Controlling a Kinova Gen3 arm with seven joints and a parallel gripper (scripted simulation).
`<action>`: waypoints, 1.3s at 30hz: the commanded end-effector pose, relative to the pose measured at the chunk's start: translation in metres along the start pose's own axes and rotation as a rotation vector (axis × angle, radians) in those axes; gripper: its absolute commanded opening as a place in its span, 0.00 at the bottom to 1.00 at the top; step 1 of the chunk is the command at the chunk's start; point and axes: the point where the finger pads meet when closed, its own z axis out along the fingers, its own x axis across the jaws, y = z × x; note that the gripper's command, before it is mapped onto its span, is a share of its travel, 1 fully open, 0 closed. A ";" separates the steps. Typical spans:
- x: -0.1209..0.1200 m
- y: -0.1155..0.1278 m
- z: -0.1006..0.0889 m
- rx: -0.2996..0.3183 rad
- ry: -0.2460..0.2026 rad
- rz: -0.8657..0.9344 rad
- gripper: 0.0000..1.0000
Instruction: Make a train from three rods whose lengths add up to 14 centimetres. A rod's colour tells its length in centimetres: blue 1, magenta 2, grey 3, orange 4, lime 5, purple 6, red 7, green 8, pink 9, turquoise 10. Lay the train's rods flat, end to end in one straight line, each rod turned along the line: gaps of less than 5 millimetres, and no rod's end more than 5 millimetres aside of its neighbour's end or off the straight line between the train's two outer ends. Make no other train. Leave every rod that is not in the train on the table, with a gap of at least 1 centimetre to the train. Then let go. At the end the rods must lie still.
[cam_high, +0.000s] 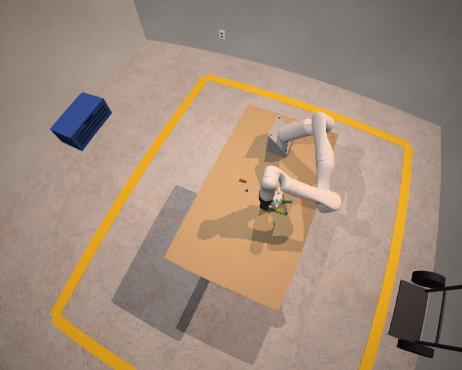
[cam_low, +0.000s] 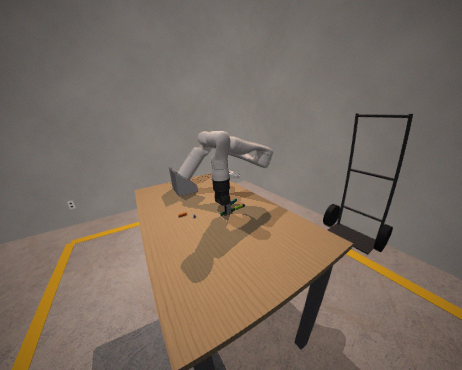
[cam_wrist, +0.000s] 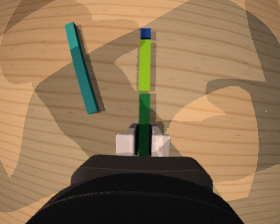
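Observation:
In the wrist view my gripper (cam_wrist: 144, 135) is shut on the green rod (cam_wrist: 144, 121), which lies along a straight line with the lime rod (cam_wrist: 145, 66) and a small blue rod (cam_wrist: 146, 33) at the far end. The three rods look end to end. A turquoise rod (cam_wrist: 83, 67) lies tilted to the left, apart from the line. In the top view the gripper (cam_high: 266, 204) is low over the table's middle, with the lime rod (cam_high: 279, 211) and the turquoise rod (cam_high: 285, 201) beside it. An orange rod (cam_high: 243, 180) and another blue rod (cam_high: 246, 190) lie further left.
The arm's base (cam_high: 278, 141) stands at the table's far end. A hand truck (cam_low: 367, 185) stands off the table to the right. A blue crate (cam_high: 81, 120) sits on the floor far left.

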 end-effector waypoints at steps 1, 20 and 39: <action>0.000 0.000 -0.001 0.000 0.002 0.000 0.24; 0.000 0.000 -0.001 0.000 0.002 0.000 0.24; 0.000 0.000 -0.001 0.000 0.002 0.000 0.54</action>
